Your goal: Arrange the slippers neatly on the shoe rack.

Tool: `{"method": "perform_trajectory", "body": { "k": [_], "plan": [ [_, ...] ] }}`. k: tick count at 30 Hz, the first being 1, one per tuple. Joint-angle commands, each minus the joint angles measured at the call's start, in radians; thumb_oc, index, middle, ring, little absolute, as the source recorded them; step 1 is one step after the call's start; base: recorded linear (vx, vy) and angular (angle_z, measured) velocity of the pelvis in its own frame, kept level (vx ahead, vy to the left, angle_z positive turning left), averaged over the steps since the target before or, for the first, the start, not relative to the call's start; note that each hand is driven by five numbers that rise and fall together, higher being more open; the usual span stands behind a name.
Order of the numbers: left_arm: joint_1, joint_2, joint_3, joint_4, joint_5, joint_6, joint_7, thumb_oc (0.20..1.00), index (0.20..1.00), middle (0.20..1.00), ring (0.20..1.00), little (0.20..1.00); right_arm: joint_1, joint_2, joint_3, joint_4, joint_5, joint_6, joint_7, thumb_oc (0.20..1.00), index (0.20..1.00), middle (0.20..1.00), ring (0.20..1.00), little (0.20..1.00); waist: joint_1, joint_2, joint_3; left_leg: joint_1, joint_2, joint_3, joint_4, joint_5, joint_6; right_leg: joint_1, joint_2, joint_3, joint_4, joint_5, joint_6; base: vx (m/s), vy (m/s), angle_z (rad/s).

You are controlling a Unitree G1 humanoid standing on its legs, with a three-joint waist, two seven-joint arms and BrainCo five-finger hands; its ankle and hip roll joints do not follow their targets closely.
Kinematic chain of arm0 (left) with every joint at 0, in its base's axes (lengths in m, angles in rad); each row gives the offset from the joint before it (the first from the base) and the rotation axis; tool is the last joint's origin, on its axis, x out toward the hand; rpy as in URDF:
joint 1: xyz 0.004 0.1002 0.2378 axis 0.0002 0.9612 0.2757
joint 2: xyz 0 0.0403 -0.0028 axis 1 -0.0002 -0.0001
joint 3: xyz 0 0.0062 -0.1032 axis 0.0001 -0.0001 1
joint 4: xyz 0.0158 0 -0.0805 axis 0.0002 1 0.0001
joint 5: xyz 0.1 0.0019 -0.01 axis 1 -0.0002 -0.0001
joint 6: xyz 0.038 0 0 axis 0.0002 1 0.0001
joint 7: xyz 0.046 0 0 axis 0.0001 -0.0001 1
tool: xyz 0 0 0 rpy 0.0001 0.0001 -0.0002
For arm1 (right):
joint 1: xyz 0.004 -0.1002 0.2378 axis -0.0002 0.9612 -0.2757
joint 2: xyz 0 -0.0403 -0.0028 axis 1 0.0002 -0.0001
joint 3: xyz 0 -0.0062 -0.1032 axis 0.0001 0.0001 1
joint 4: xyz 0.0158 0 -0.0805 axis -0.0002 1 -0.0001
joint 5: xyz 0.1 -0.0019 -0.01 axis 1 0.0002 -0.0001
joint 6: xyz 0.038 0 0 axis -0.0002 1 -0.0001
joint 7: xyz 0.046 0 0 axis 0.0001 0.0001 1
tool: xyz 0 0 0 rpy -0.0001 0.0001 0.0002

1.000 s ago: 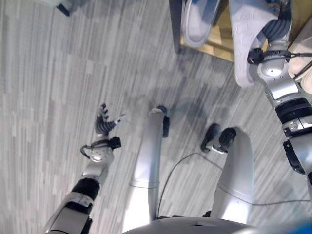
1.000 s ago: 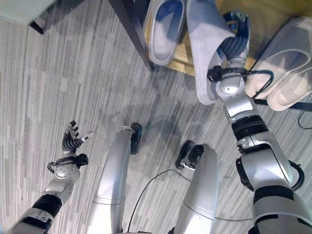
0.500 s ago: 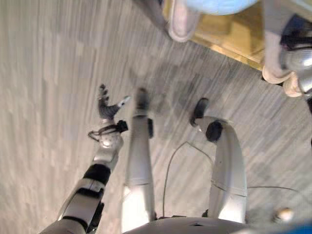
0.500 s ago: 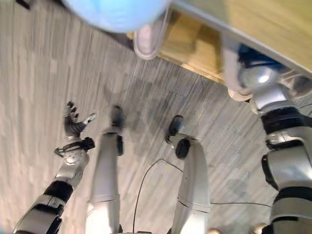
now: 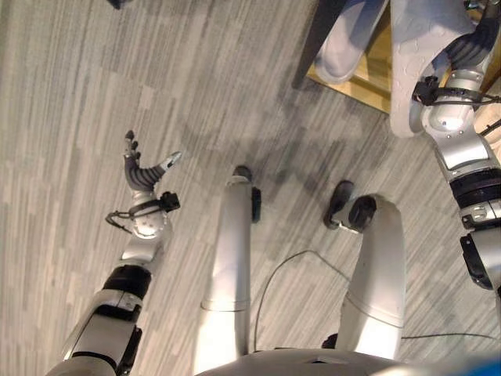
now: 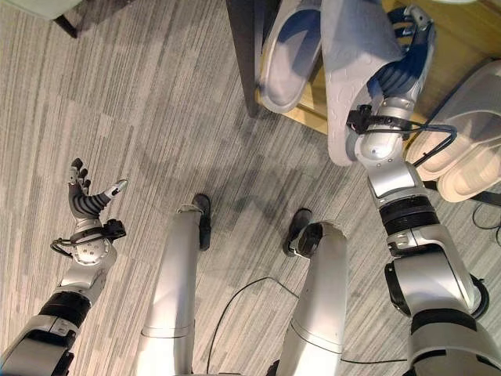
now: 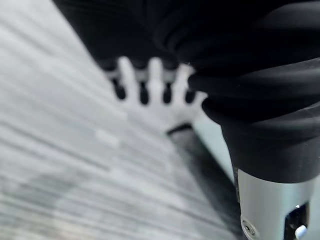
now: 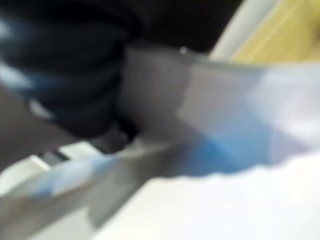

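Note:
My right hand (image 6: 394, 72) is raised at the shoe rack, its fingers curled round a pale slipper (image 6: 351, 74) whose patterned sole faces me; the same slipper (image 8: 235, 200) looms close in the right wrist view. Just left of it a second pale slipper with a blue insole (image 6: 290, 53) lies on the rack's wooden shelf (image 6: 311, 116), its heel overhanging the edge. The held slipper (image 5: 413, 66) hangs beside that one, over the shelf's front edge. My left hand (image 6: 88, 202) floats low over the floor at the left, fingers spread and holding nothing.
The rack's dark post (image 6: 244, 55) stands left of the slippers. A pair of beige slippers (image 6: 470, 137) lies on the right, close to my right forearm. Grey striped carpet (image 6: 156, 117) covers the floor. A white object on a dark leg (image 6: 66, 25) sits far left.
The camera swung away and came back, so the whole picture shifted. My right hand still holds the slipper at the rack; the left hand stays open.

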State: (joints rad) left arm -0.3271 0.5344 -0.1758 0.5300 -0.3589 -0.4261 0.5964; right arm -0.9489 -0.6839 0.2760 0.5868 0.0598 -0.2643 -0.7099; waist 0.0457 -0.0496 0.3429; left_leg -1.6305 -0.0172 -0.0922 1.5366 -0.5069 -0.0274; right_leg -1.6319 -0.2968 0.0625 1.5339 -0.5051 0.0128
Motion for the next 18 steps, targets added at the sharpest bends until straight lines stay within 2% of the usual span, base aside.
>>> {"method": "perform_trajectory", "body": {
  "k": [1,7,11,14,18],
  "plan": [
    [-0.014,0.008,0.05,-0.028,0.047,-0.043,0.048,1.0,1.0,1.0,1.0,1.0,-0.055,-0.013,-0.024,-0.028,0.017,-0.044,-0.029,0.2,0.2,0.2,0.2,0.2,0.006,0.018,0.049,0.061,0.006,-0.06,0.028,-0.002,0.017,0.062,-0.022,0.003,0.141,-0.051,-0.013,0.14,0.065,-0.06],
    [0.0,0.016,0.057,-0.038,0.061,-0.043,0.076,1.0,1.0,1.0,1.0,1.0,-0.068,-0.048,-0.032,-0.048,-0.002,-0.022,-0.056,0.2,0.2,0.2,0.2,0.2,0.013,0.019,0.102,0.061,0.013,-0.073,0.224,-0.083,0.021,0.062,-0.001,0.062,0.319,-0.11,-0.034,0.11,0.024,-0.05],
    [0.016,0.03,0.062,-0.062,0.038,-0.041,0.088,1.0,1.0,1.0,1.0,1.0,-0.143,-0.075,0.01,-0.011,0.039,0.012,-0.07,0.2,0.2,0.2,0.2,0.2,0.026,0.033,0.175,0.061,0.013,-0.104,0.393,-0.16,0.033,0.062,0.021,0.1,0.46,-0.148,-0.038,0.12,0.04,-0.17],
    [0.035,0.027,0.068,-0.067,0.026,-0.04,0.094,1.0,1.0,1.0,1.0,1.0,-0.152,-0.073,0.032,0.007,0.053,0.024,-0.072,0.2,0.2,0.2,0.2,0.2,0.027,0.039,0.177,0.061,0.013,-0.113,0.469,-0.202,0.036,0.062,0.032,0.119,0.518,-0.178,-0.037,0.07,0.007,-0.21],
    [0.056,0.024,0.081,-0.076,0.025,-0.041,0.105,1.0,1.0,1.0,1.0,1.0,-0.129,-0.068,0.042,0.013,0.071,0.032,-0.062,0.2,0.2,0.2,0.2,0.2,0.02,0.043,0.177,0.061,0.012,-0.115,0.528,-0.225,0.031,0.062,0.042,0.14,0.569,-0.192,-0.034,0.04,-0.006,-0.06]
  ]
}}
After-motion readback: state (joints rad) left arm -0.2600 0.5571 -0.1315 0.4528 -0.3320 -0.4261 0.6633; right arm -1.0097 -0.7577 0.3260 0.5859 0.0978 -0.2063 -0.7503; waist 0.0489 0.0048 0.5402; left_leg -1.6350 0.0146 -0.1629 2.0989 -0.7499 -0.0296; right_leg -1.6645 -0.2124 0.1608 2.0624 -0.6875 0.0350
